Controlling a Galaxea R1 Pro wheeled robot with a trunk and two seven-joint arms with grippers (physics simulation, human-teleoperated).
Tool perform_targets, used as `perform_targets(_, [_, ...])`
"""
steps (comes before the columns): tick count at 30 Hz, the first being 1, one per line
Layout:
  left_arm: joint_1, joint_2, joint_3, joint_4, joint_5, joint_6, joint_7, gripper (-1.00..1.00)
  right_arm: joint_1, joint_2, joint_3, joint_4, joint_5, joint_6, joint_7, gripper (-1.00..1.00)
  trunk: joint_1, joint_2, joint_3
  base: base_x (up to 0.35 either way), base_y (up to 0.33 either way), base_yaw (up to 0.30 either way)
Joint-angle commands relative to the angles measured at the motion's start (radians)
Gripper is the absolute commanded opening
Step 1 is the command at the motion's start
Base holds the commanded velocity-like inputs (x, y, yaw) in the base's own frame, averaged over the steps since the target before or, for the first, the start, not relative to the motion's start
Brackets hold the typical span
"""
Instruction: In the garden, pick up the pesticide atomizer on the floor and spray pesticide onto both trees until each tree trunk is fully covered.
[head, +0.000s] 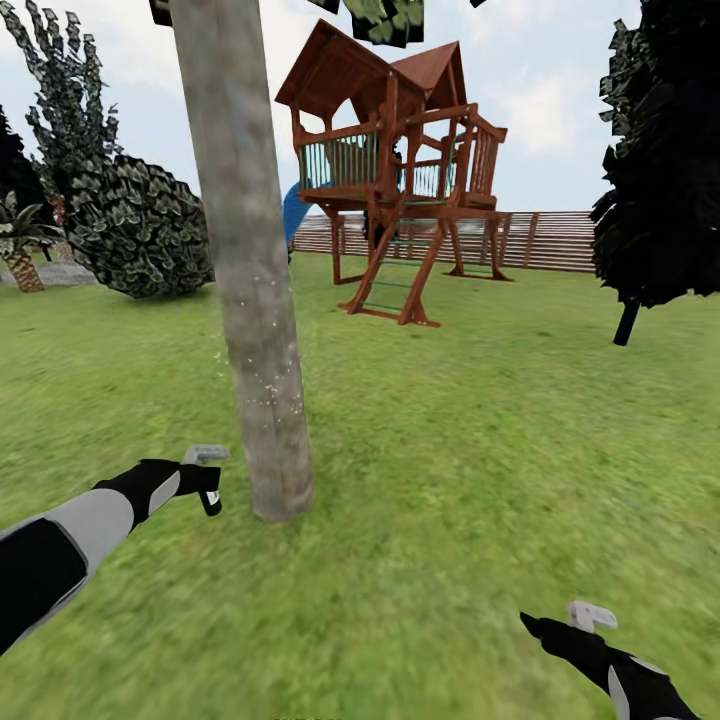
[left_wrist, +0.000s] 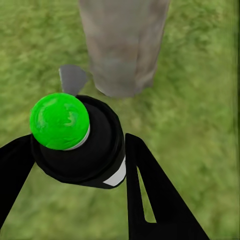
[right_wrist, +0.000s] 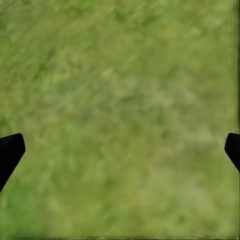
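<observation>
Lawn behind left hand (left_wrist: 75, 165) gripping green-capped dark pesticide atomizer (left_wrist: 80, 140); right hand (right_wrist: 120, 150) spread wide.

I'm looking down at blurry green grass (right_wrist: 120, 115), and my right gripper (right_wrist: 120, 150) is hanging over it, its two dark fingertips (right_wrist: 10, 150) sitting wide apart with nothing between them.

head: forward-down, lawn | left wrist: close, shares tree trunk (head: 255, 300) | right wrist: grass

trunk (head: 250, 280): 1 | atomizer (left_wrist: 80, 140): 1 | playhouse (head: 395, 170): 1 | bush (head: 140, 228): 1
</observation>
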Motion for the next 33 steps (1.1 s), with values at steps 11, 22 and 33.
perform_targets(11, [-0.005, -0.048, 0.008, -0.01, -0.006, 0.133, -0.002, -1.0, 0.0, 0.0, 0.0, 0.0, 0.0, 0.0, 0.0, 1.0, 0.0, 0.0, 0.0, -0.063, 0.166, -0.17])
perform_targets(22, [-0.272, -0.054, 0.002, -0.189, -0.012, 0.647, 0.033, -1.0, 0.0, 0.003, 0.002, 0.0, 0.001, 0.0, 0.0, 1.0, 0.0, 0.0, 0.0, 0.0, 0.001, -0.001])
perform_targets(33, [-0.437, -0.055, -0.104, -0.189, -0.012, 0.722, 0.066, -1.0, 0.0, 0.003, 0.002, 0.0, 0.001, 0.0, 0.0, 1.0, 0.0, 0.0, 0.0, 0.0, 0.0, 0.0])
